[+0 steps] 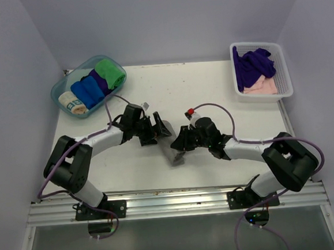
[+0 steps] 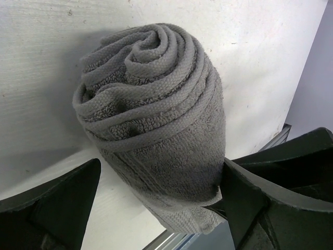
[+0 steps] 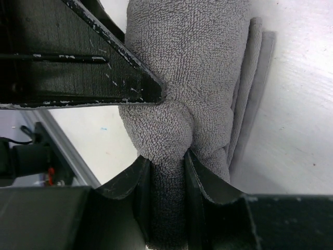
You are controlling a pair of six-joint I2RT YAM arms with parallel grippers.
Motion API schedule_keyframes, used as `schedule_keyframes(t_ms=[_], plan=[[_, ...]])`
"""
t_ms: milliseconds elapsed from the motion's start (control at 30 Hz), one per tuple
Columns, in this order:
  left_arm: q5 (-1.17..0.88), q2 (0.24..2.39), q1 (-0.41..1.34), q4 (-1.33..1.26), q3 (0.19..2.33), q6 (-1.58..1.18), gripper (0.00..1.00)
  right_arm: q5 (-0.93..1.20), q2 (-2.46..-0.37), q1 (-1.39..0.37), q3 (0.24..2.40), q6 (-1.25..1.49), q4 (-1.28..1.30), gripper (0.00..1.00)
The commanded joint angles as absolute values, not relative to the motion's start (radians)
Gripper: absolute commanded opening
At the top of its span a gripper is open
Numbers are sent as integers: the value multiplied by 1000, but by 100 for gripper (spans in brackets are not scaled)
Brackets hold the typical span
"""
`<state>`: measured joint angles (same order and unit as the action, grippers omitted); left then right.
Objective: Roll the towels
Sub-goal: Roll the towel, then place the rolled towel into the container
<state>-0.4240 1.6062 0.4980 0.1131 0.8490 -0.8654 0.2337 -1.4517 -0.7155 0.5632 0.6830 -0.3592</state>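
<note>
Standing wide apart, the left tool (image 2: pixel 158 177) brackets the grey towel (image 2: pixel 151 120), a tight spiral roll at the centre of the table (image 1: pixel 222 86), while the right tool (image 3: pixel 166 161) is clamped on a fold of it. With one pinch holding it, the roll could unwind from its free outer edge if dragged or lifted by that fold. At upper left, a teal tub (image 1: pixel 56 96) holds four rolled cloths (image 1: pixel 88 92): green, purple, blue, beige. At upper right, a white basket (image 1: pixel 286 75) holds a purple towel (image 1: pixel 255 66) and a pink towel (image 1: pixel 262 85), both unrolled.
</note>
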Motion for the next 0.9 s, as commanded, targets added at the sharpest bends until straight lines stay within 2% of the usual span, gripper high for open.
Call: schedule_keyframes(t_ms=[0,533,867], plan=[[-514,1620,514,111,815,-871,96,277,-1503,-670,515,794,-454,9],[-496,1634,528,20,761,-985,98,334,-1577,-629,483,882,-592,8],[-508,1663,532,-29,733,-1017,99,387,-1664,-611,434,982,-773,7]])
